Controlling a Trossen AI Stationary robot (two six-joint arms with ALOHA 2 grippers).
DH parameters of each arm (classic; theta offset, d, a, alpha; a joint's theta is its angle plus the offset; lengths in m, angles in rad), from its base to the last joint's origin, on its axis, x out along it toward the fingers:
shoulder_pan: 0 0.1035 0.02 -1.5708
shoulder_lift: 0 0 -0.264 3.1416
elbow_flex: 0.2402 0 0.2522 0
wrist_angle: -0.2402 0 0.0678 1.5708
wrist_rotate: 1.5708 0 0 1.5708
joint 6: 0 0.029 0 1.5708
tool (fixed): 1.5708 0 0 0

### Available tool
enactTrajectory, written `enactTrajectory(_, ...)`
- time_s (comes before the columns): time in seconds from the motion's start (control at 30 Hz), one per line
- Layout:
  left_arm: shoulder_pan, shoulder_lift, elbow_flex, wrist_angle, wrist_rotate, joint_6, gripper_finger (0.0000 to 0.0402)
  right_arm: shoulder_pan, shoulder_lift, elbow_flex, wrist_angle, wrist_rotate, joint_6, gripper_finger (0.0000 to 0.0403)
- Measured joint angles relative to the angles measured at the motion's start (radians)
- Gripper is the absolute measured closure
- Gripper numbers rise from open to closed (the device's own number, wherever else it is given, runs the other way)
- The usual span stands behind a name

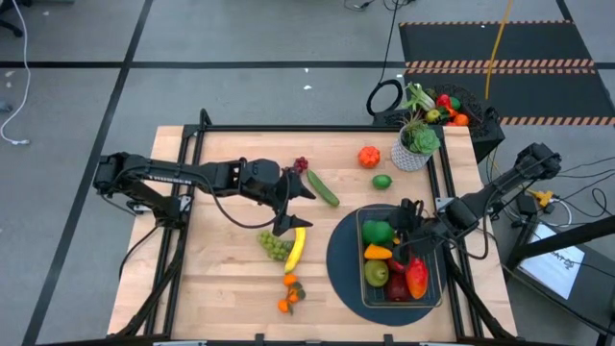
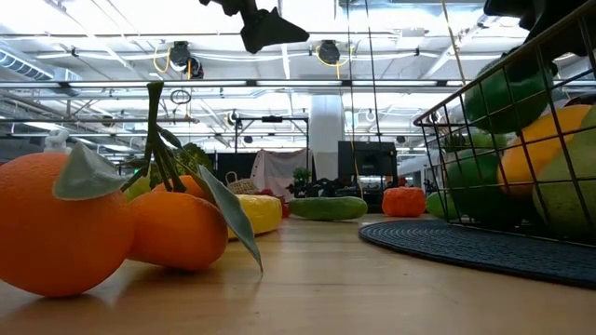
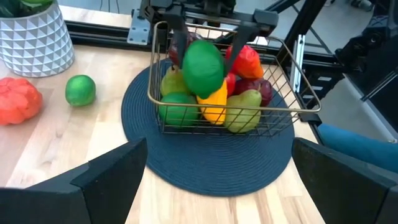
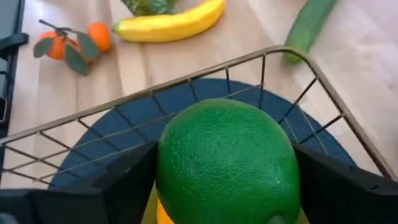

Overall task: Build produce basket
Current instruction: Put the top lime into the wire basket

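Two arms over desk [image 1: 221, 288]. Basket [image 1: 360, 252] on mat [image 1: 338, 259], holding produce, sits under right tool [image 1: 402, 229], whose fingers flank a green fruit [image 4: 227, 165], touching it w/ jaws wide. Left tool [image 1: 291, 207], open & empty, hangs above banana [image 1: 296, 248] & grapes [image 1: 274, 245]; cucumber [image 1: 323, 187] just beside it.

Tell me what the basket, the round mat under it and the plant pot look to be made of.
Basket: thin bronze-coloured metal wire, open grid with a slight sheen.
Round mat: dark blue, likely woven cord or fabric, going by its concentric ribbed rings and matte look.
Plant pot: white, probably ceramic or plastic; faceted triangle relief, matte surface.
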Motion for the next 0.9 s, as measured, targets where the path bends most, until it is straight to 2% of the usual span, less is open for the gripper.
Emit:
enactTrajectory(0.27, 0.000, 0.000, 0.000, 0.000, 0.000, -0.018, 0.0002, 0.000, 0.003, -0.001, 0.020, 0.020, -0.057, 0.0014)
enactTrajectory(0.57, 0.000, 0.000, 0.000, -0.037, -0.011, -0.012, 0.0002, 0.010, -0.057, 0.000, 0.107, 0.026, -0.061, 0.0016)
enactTrajectory(0.73, 0.000, 0.000, 0.000, -0.049, -0.039, 0.013, 0.0002, 0.040, -0.051, -0.007, 0.056, 0.173, -0.019, 0.0023)
enactTrajectory(0.9, 0.000, 0.000, 0.000, -0.073, -0.072, 0.045, 0.0002, 0.056, -0.024, -0.055, 0.228, 0.352, -0.050, 0.0023)
